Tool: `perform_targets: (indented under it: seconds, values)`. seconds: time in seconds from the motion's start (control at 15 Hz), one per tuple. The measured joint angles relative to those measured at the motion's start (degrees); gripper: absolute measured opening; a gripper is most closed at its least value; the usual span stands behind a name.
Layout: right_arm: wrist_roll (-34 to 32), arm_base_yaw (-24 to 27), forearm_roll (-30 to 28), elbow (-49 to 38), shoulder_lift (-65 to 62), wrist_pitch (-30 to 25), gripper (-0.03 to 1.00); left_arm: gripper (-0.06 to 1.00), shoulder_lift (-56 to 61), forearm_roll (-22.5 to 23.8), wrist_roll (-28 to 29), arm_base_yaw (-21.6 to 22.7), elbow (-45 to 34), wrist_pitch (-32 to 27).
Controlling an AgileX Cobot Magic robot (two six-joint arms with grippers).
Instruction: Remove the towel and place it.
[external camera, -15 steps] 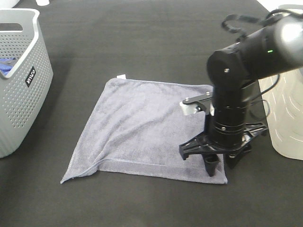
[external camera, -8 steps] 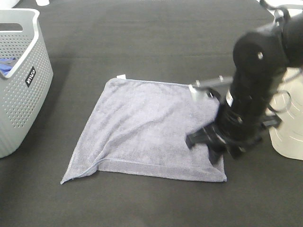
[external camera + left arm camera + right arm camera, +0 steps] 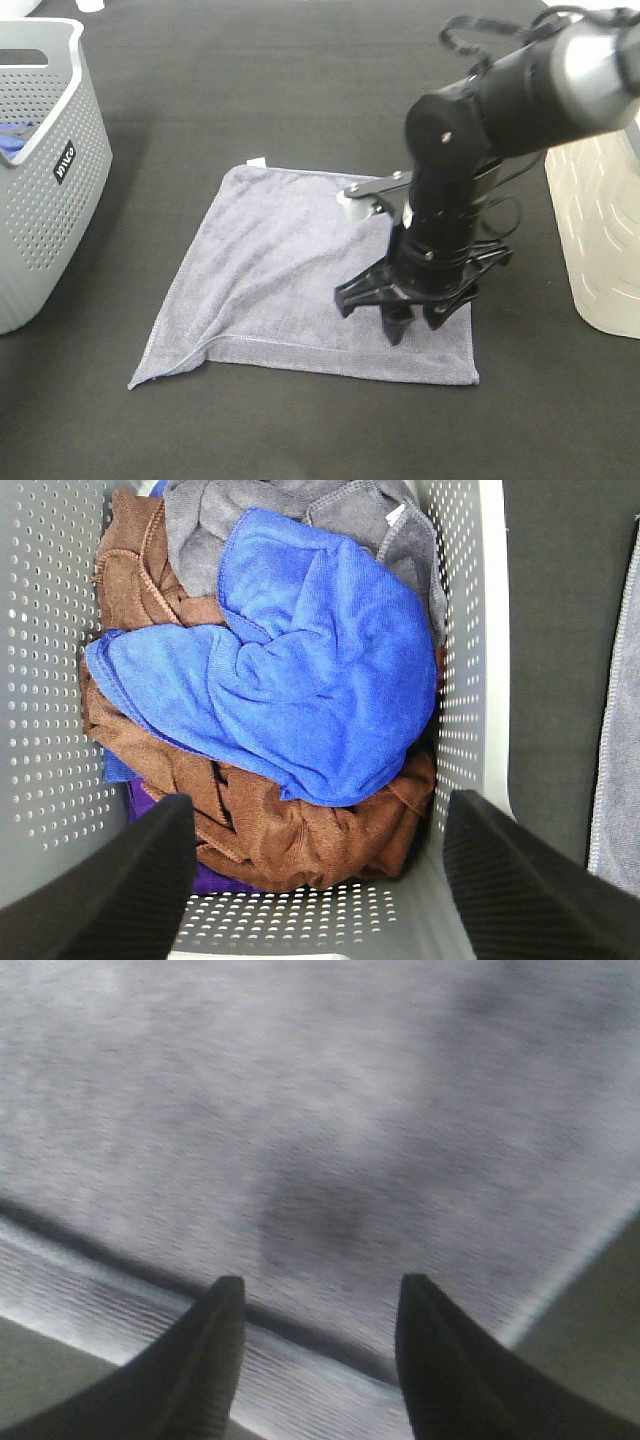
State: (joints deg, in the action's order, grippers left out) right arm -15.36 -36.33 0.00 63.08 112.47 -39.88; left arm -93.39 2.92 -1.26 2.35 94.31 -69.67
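A black table [image 3: 300,80] fills the overhead view, and the towel [image 3: 290,270] lies spread flat on it in the middle of the frame. The towel is a grey-lavender square with no marked long axis; its stitched near edge runs left to right across the lower part of the frame, and its lower left corner is slightly rumpled. A grey perforated basket [image 3: 60,170] stands at the left edge, well apart from the towel, and a cream basket [image 3: 600,240] stands at the right edge, near the towel's right side. The right arm [image 3: 470,150] reaches in from the upper right and points straight down over the lower right part of the towel. Its right gripper [image 3: 412,328] sits just inside the near edge, a little in from the lower right corner, so the cloth lies directly beneath it. In the right wrist view the fingers [image 3: 205,1370] stand partly apart with only towel pile and the hem band between them. Nothing is pinched, and the blur hides whether the tips touch the cloth. The left gripper [image 3: 318,815] is out of the overhead frame; its wrist view looks down into the grey basket, jaws spread wide and empty above a blue cloth [image 3: 300,670] and a brown cloth [image 3: 300,830]. The right arm is plainly the nearer one, so the pick likely falls to it, by closing on the cloth beside the hem. A small white tag [image 3: 256,161] marks the towel's far left corner.
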Motion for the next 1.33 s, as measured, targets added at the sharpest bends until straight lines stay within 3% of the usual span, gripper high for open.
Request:
perform_targets:
  seconds: [0.6, 0.87, 1.07, 1.33]
  values:
    - [0.23, -1.09, 1.26, -4.58, 0.11, -3.90, 0.43, 0.65, 0.00, 0.06, -1.26, 0.00, 0.00, 0.11]
    - [0.74, -1.09, 2.86, -10.54, -6.25, -4.87, 0.43, 0.65, 0.00, 0.06, -1.38, 0.00, 0.00, 0.52]
    - [3.61, -1.09, 7.22, -13.81, -12.66, -6.82, 0.41, 0.65, 0.00, 0.06, -1.43, 0.00, 0.00, 0.57]
    - [4.76, -1.09, 6.82, -7.85, -12.83, -1.89, 0.40, 0.65, 0.00, -0.86, -1.43, 0.00, 0.00, 0.57]
